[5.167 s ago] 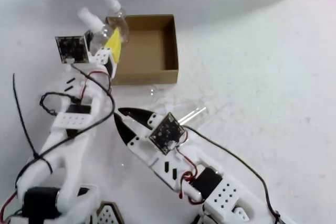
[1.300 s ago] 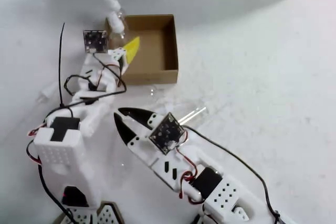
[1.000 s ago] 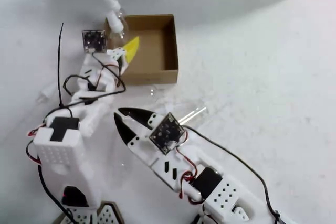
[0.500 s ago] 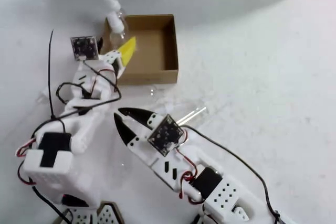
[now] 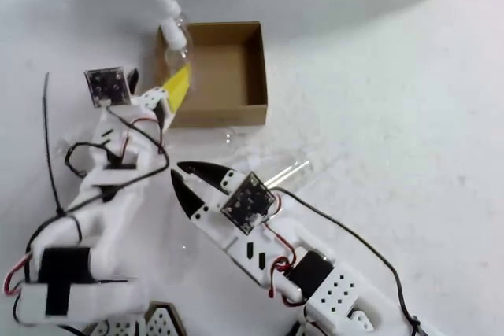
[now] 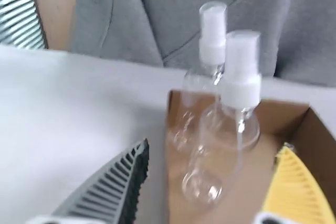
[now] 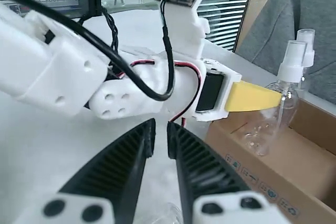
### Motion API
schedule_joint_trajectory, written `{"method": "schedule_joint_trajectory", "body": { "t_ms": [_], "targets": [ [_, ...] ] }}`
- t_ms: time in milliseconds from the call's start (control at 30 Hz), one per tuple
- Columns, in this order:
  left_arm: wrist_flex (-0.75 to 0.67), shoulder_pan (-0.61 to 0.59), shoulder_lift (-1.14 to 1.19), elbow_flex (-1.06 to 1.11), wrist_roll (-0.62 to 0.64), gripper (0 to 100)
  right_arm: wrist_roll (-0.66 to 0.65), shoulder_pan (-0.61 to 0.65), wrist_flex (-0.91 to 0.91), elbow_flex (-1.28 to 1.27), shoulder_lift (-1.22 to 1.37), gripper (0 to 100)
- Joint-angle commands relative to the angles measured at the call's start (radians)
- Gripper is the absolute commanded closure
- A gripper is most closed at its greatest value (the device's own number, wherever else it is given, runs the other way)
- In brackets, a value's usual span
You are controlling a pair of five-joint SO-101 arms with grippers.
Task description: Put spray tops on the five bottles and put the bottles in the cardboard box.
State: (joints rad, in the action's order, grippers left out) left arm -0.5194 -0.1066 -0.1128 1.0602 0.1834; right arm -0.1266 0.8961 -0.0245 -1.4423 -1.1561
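Brown cardboard box (image 5: 220, 116) toward the far side of the white table (image 5: 394, 76), open-topped. In its far corner on the left arm's side, two clear bottles, upright or slightly leaning, side by side and close enough to touch: nearer bottle (image 6: 231, 129) and farther bottle (image 6: 195, 95), each already wearing a white spray top (image 6: 242, 72). Apparently both inside the box, though hard to be sure of the farther one's base against the wall.

Just short of that corner, by the box's outer wall, left hand (image 6: 214, 146), grey and yellow fingers (image 6: 115, 187) wide apart, empty, the bottles framed beyond the gap without contact. Low over the table on the near side of the box, well apart from the bottles, right hand (image 7: 160, 127), black fingers (image 7: 126, 161) drawn almost together with only a thin slit between, gripping nothing.

Between the box's near wall and the right hand, faint clear shapes (image 5: 272, 164) flat on the table, likely more bottles without tops; number impossible to make out.

Judging by this layout: two of five capped and boxed, so under halfway. Left to do, presumably: three more bottles to fit with tops and lift over the box wall. Plenty of bare box floor for them.
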Motion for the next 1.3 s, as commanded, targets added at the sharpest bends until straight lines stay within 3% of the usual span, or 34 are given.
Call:
{"method": "schedule_joint_trajectory", "body": {
  "t_ms": [0, 567, 800, 967, 1100, 1267],
  "targets": [
    [0.144, -0.050, -0.196, 0.061, 0.006, 65, -0.014, -0.004, 0.002, 0.009, -0.007, 98.2],
    [0.750, -0.176, -0.957, 0.477, 0.006, 65, -0.015, -0.002, 0.002, 0.008, -0.007, 98.2],
    [0.793, -0.170, -1.167, 0.629, -0.008, 65, -0.015, -0.071, 0.002, 0.011, -0.007, 98.2],
    [0.911, -0.171, -1.241, 0.638, -0.155, 65, -0.089, -0.246, 0.048, 0.094, -0.005, 98.2],
    [0.944, -0.171, -1.257, 0.638, -0.164, 65, -0.091, -0.361, 0.168, 0.199, -0.005, 98.2],
    [0.944, -0.176, -1.257, 0.638, -0.166, 77, -0.092, -0.429, 0.217, 0.288, 0.085, 98.2]
  ]
}}
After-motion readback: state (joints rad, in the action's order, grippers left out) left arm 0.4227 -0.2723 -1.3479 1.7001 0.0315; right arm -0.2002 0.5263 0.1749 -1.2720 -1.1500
